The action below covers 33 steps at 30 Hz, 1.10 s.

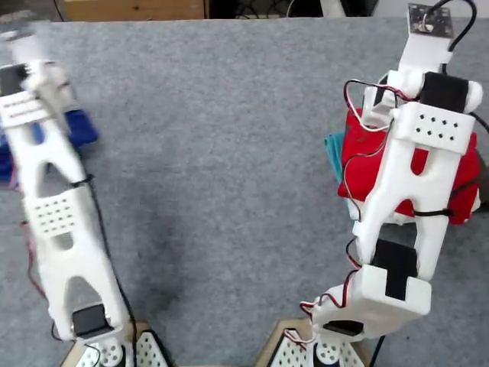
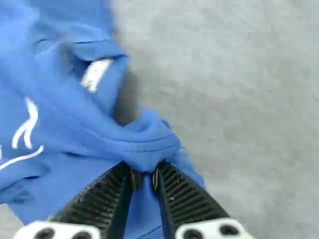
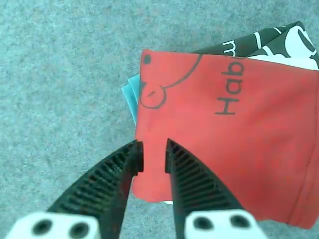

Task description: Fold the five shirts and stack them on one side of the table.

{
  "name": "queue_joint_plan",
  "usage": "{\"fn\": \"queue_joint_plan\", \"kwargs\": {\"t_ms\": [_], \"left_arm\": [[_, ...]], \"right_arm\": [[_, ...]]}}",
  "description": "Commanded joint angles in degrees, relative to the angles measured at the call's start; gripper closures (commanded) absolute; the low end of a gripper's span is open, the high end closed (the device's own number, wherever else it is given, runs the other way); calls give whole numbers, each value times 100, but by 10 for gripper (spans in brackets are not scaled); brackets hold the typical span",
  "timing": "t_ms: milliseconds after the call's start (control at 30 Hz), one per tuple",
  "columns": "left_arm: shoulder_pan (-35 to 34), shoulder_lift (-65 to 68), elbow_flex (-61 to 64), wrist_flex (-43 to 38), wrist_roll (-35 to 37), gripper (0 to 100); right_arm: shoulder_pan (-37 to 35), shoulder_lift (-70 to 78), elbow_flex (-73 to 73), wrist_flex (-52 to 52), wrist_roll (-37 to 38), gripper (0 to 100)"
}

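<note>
— What was the left claw (image 2: 144,177) doing?

— It was clamped tight on a bunched fold of the blue shirt (image 2: 65,124), the cloth pinched between both ribbed jaws. In the high view that shirt (image 1: 80,130) lay crumpled at about nine o'clock on the grey table (image 1: 221,153), partly under the arm.

— And the right claw (image 3: 152,152)?

— It was parted only a little, with a narrow gap between the jaws and nothing held in it. It sat over the left edge of the red shirt (image 3: 229,149). I could not tell whether the tips touched the cloth.

— Where was the red shirt?

— It lay folded flat on top of a stack at about three o'clock on the table, seen in the high view (image 1: 367,164) beneath the right arm. A teal shirt (image 3: 130,94) stuck out from under it on one side, and a dark shirt (image 3: 269,42) with white print showed beyond its far edge.
</note>
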State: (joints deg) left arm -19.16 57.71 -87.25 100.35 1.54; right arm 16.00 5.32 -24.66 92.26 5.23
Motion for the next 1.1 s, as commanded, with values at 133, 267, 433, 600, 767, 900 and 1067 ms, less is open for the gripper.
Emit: {"fn": "queue_joint_plan", "kwargs": {"t_ms": [133, 267, 433, 600, 767, 900, 1067], "left_arm": [[901, -835, 998, 70, 62, 972], [1411, -1908, 2536, 70, 53, 972], [2299, -3710, 4866, 35, 35, 972], [3301, -5327, 6730, -88, -185, 972], [3952, -6673, 8347, -132, -1213, 971], [3996, -7754, 9411, -88, -2207, 970], [3943, -9371, 10440, 44, -3358, 946]], "right_arm": [[-62, -171, -286, 53, -62, 907], [-79, -119, -277, 53, -53, 905], [-88, -119, -233, 9, -44, 904], [-88, -119, -233, 9, -44, 904], [-141, -110, -268, 0, 35, 903], [-440, -110, -233, 26, 396, 903], [-1222, 180, -286, 35, 510, 889]]}}
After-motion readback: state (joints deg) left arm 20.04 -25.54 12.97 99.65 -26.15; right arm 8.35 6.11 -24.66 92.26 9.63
